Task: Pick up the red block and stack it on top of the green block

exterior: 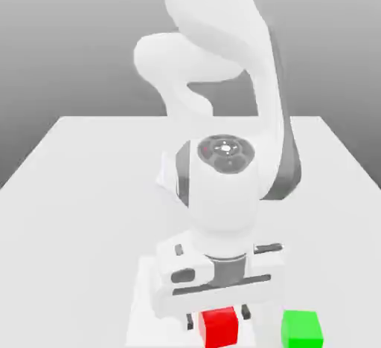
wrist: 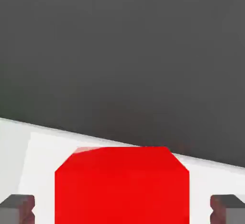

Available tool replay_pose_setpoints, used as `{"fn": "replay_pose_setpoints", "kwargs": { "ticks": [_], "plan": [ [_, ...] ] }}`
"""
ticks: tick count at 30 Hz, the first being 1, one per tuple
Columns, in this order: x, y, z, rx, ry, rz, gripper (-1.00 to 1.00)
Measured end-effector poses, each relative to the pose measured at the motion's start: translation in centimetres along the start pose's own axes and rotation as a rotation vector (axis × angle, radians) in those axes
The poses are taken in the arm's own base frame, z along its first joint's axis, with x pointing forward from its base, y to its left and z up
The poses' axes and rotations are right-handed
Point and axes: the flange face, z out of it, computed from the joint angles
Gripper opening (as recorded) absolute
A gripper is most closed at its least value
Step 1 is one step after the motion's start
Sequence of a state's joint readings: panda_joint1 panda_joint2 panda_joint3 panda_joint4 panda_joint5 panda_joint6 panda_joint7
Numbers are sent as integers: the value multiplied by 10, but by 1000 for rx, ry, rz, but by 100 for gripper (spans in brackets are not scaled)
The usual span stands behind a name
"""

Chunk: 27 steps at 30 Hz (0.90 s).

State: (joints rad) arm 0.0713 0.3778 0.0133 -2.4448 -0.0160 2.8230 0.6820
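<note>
1. Block check: red block point(exterior: 219, 326) is sitting on the white table point(exterior: 82, 190), directly under the gripper point(exterior: 217, 318); green block point(exterior: 301, 329) is lying near it at 3 o'clock in the exterior view, apart.
2. Fingers point(wrist: 18, 207) are straddling the red block, one per side face, a sliver of gap showing each side; not clamping yet, I'd judge.
3. Block is looking rigid, light, flat-faced; no crush risk likely.
4. Gripping opposite flat faces, mid-height, is looking best.

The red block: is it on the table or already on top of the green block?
On the table. The red cube block rests on the white table, beside the green cube block at the same level.
</note>
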Motion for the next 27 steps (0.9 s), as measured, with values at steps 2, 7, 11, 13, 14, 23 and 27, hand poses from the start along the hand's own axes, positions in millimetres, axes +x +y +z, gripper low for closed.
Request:
{"fn": "replay_pose_setpoints", "kwargs": {
  "ticks": [2, 7, 11, 13, 14, 23, 27],
  "plan": [
    [0, 0, 0, 0, 0, 0, -100],
    [0, 0, -30, 0, 0, 0, -100],
    [-8, -18, -63, 0, -1, -112, -100],
    [-17, -38, -71, 0, -1, -234, -100],
    [-22, -49, -74, 0, -1, -298, -100],
    [-60, -113, -54, 0, -2, -697, -100],
    [-61, -113, -40, 0, -2, -699, 100]
  ]
}}
